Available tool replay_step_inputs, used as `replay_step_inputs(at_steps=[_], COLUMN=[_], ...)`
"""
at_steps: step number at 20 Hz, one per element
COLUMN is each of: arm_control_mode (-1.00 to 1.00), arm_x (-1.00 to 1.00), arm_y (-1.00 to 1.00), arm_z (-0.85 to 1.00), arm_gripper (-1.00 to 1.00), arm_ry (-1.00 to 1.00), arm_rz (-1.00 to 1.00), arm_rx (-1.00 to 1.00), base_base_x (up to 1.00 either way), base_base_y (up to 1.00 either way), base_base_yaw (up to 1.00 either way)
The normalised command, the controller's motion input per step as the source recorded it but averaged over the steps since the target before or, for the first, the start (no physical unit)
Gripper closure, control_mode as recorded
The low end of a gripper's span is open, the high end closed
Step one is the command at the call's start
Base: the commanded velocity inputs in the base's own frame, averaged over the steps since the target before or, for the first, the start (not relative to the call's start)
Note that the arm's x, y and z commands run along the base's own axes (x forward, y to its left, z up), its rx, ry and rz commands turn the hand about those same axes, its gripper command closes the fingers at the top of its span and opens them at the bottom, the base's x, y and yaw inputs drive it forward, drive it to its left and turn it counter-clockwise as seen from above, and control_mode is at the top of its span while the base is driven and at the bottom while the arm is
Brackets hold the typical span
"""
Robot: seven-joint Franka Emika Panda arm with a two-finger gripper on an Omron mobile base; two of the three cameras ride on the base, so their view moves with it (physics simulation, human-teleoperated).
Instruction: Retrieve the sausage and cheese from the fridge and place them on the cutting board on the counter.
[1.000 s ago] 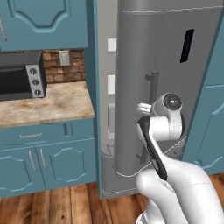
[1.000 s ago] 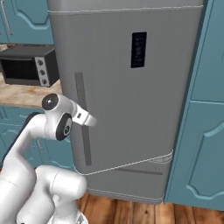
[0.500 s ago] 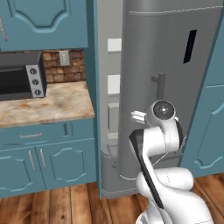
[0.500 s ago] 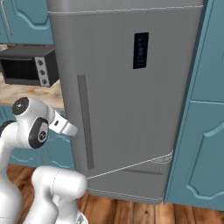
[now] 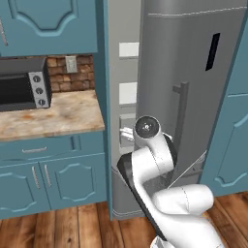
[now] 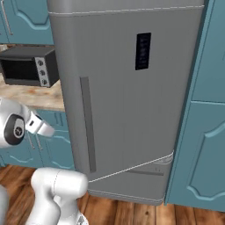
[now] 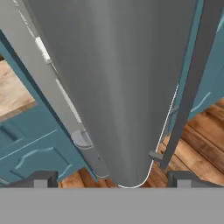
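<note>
Fridge point(image 6: 127, 110) door ajar, straight ahead of gripper point(image 7: 111, 179); bar handle point(image 7: 186, 83) off to one side of fridge door edge. Gripper spread wide, holding nothing, close before fridge door.

The fridge point(image 5: 193, 97) door stands ajar beside the counter point(image 5: 53, 116).

base views: flank fridge point(image 5: 193, 72), shared | hand view: close, downward

The fridge point(image 5: 193, 87) door hides its shelves; the toaster oven point(image 5: 22, 89) is cut off at the left edge.
</note>
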Motion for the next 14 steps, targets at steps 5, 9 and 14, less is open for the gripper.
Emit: replay_step_inputs(at_steps=[5,9,14], arm_control_mode=[-1.0,-1.0,-1.0], arm_x=[0.24,0.51,0.51], arm_y=[0.54,0.37,0.26], arm_z=[0.0,0.0,0.0], arm_gripper=[-1.0,-1.0,-1.0], arm_ry=[0.03,-0.05,-0.09], arm_rz=[-0.25,-0.31,-0.42], arm_rx=[0.14,0.18,0.23], base_base_x=[0.0,0.0,0.0], base_base_y=[0.0,0.0,0.0], base_base_yaw=[0.0,0.0,0.0])
